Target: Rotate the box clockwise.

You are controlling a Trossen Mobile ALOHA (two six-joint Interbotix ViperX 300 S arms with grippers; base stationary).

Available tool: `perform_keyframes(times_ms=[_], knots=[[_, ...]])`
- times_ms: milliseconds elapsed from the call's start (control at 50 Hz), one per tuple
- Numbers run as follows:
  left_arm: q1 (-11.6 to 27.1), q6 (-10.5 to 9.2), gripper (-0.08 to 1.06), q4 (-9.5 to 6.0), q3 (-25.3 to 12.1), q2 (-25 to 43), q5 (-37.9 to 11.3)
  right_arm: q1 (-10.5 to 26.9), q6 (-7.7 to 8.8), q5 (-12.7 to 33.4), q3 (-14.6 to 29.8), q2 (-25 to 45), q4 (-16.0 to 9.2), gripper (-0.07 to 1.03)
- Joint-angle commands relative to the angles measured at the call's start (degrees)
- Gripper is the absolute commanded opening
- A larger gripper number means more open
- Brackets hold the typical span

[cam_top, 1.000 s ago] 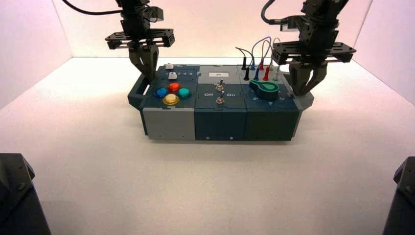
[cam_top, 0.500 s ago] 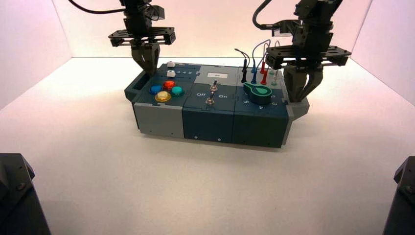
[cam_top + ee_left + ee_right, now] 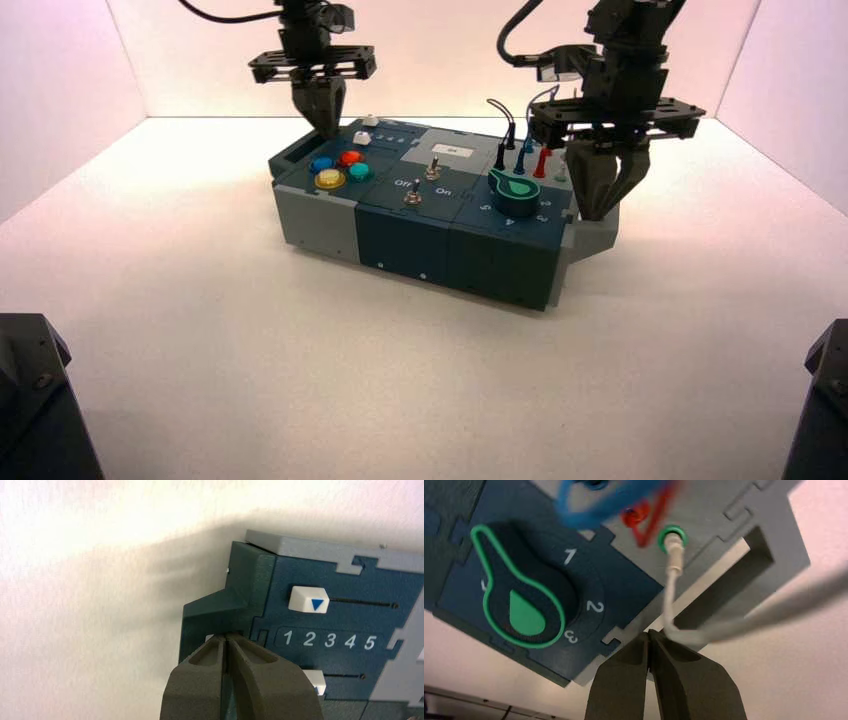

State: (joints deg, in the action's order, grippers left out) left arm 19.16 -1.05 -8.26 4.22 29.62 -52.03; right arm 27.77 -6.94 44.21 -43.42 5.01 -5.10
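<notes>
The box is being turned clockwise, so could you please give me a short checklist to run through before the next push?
1. Left gripper shut: ok, its fingertips meet.
2. Left gripper at the box's left end handle: ok.
3. Right gripper shut and at the right end handle: ok.
4. White wire clear of the right gripper: cannot tell; it passes close by in the right wrist view.
5. Box turned askew clockwise, its right end nearer the camera: ok.
6. Left gripper pressing firmly on the handle: cannot tell.
</notes>
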Motion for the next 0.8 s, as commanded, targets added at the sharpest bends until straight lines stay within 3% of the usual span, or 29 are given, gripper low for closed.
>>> perform_keyframes(times_ms=[20,800], knots=[[8.2,-0.97,-0.03,-2.37,-2.4,-0.5,-0.4,5.4,0.53,-1.1,0.2,0.2,-3.3,-0.02],[11.2,-1.05,-0.03,-4.04,-7.6,3.0,-2.0,10.2,0.53,0.2,0.5,-1.3,-5.4,-0.02]])
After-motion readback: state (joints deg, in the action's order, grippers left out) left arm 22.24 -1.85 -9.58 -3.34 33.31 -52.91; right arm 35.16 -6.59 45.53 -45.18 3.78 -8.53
